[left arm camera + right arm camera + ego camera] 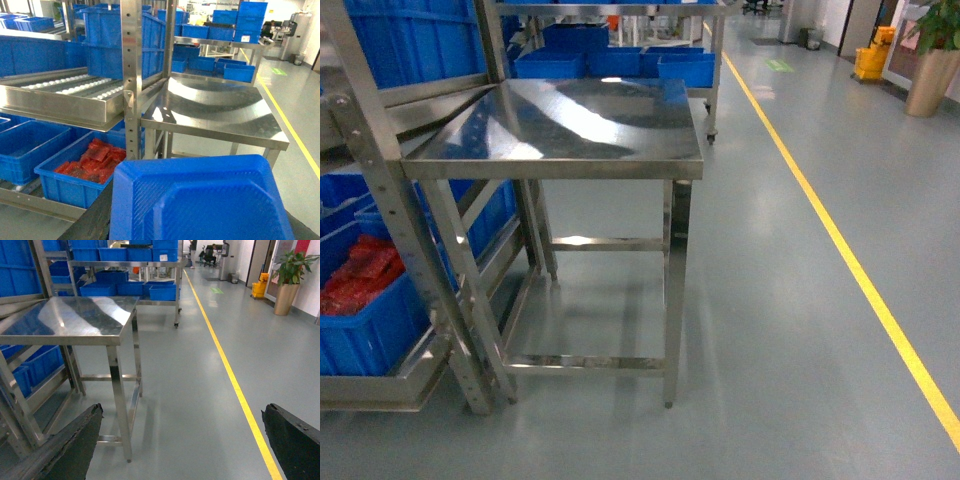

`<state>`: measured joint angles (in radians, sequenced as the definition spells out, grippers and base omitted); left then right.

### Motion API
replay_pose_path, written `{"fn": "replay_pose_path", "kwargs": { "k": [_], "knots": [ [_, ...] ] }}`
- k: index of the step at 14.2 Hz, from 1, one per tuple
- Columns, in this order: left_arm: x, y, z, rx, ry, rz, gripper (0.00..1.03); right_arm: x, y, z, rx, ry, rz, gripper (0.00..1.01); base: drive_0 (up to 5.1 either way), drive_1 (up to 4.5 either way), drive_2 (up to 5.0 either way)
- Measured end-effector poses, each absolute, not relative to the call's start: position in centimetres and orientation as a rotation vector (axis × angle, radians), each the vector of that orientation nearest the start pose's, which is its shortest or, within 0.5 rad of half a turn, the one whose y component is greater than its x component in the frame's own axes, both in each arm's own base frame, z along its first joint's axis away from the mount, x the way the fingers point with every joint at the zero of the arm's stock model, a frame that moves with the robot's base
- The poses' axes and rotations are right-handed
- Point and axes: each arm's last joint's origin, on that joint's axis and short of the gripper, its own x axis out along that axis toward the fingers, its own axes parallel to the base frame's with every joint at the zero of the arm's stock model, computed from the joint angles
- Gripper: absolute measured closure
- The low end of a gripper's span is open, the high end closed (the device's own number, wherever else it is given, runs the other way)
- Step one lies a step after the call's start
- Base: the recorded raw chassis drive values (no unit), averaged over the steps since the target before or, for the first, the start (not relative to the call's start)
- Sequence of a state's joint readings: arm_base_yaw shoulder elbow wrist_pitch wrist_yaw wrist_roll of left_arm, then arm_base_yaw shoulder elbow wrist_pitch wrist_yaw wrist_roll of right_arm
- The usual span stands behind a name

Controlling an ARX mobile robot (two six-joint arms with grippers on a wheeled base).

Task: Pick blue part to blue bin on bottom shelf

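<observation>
1. Left tool [195, 220] clamped on a blue part [200, 195], near a blue bin [75, 187] of red pieces on the bottom shelf [40, 206].
2. Right tool [180, 450] spread wide apart, holding nothing, above grey floor [200, 405].
3. Shiny tabletop [560, 130] beside the rack [380, 190].

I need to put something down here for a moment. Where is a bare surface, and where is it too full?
The steel table top is bare from edge to edge, bordered by the rack post on its left. The roller shelf also looks free. Below, it is crowded: the bin of red parts beside another blue bin.
</observation>
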<state>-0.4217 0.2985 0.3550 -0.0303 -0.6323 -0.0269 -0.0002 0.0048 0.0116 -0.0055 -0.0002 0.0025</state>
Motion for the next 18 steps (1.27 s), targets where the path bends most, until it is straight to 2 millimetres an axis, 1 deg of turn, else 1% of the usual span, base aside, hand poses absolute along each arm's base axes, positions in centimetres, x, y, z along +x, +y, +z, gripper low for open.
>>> {"fn": "replay_pose_path", "kwargs": {
  "k": [10,14,18],
  "knots": [
    [9.83,-2.54,25.70,-0.038,-0.023,0.210,0.59,9.73,0.00,16.67,0.002,-0.003,0.000,0.03,0.1,4.27,-4.1],
    [9.82,-2.54,25.67,-0.037,-0.020,0.211,0.59,9.73,0.00,16.66,0.002,-0.002,0.000,0.03,0.0,0.00,0.0],
    [9.83,-2.54,25.68,-0.037,-0.021,0.210,0.59,9.73,0.00,16.68,0.002,-0.004,-0.001,0.03,-4.5,0.90,4.0]
  ]
}}
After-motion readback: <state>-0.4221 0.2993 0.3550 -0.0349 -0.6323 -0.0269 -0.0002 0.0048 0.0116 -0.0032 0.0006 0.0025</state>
